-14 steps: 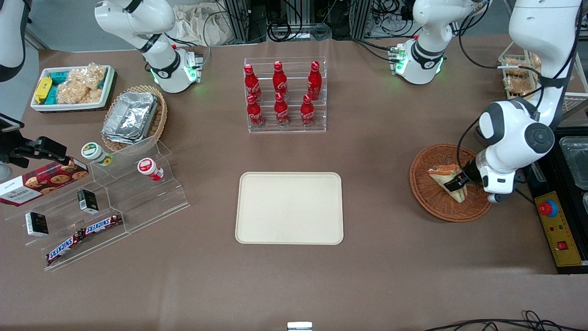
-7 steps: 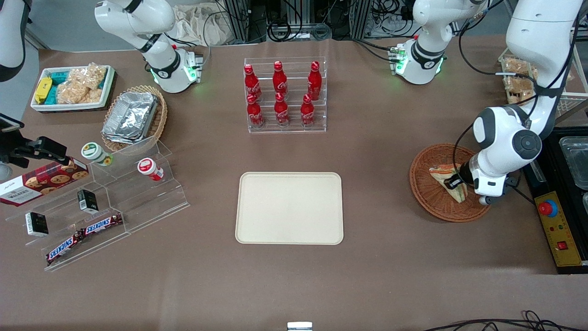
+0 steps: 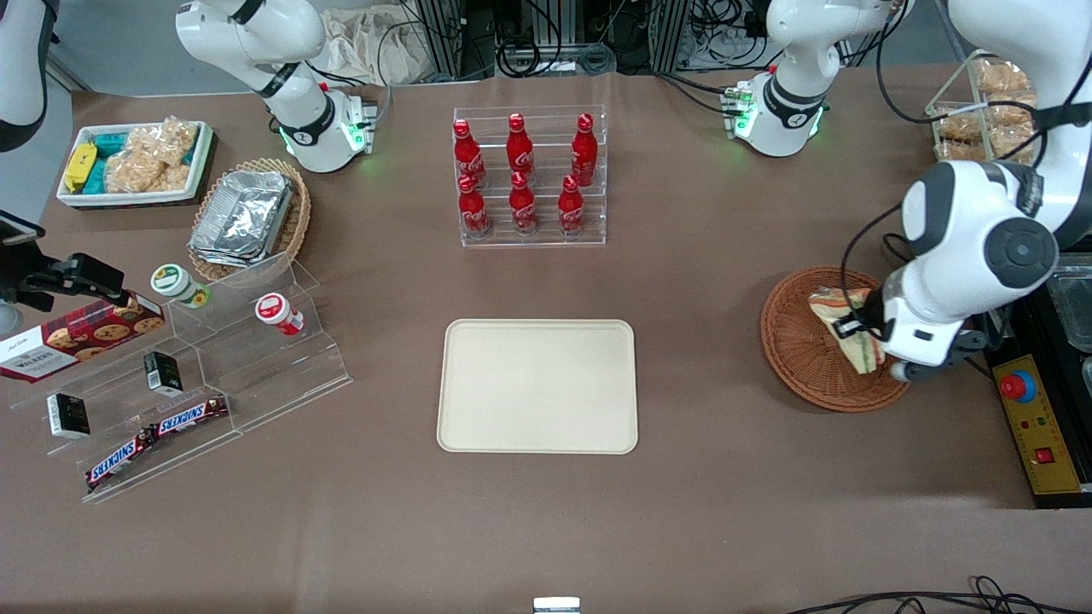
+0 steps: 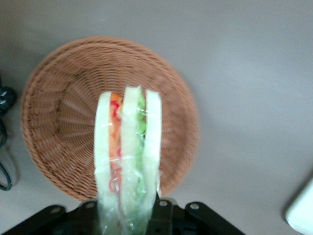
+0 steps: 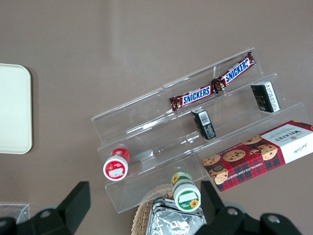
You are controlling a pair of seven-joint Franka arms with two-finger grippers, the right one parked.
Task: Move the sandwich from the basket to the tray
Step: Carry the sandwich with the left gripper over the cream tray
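Front view shows the left arm bent at the working arm's end of the table, its big white joint hanging above the basket's [image 3: 806,354] edge and its wrist turned toward the table's middle. The gripper [image 3: 856,327] sits at the end of that wrist, over the basket, closed on the sandwich [image 3: 845,331]. The sandwich hangs from the fingers, lifted clear of the wicker, one end tilted down. In the left wrist view the sandwich [image 4: 128,152] stands on edge straight out from the gripper, its bread slices and orange, red and green filling showing through clear wrap, with the round basket [image 4: 58,122] underneath it. The tray [image 3: 537,385] lies flat well apart from the gripper, toward the table's middle. A rack of red bottles [image 3: 522,175] stands farther from the front camera than the tray.
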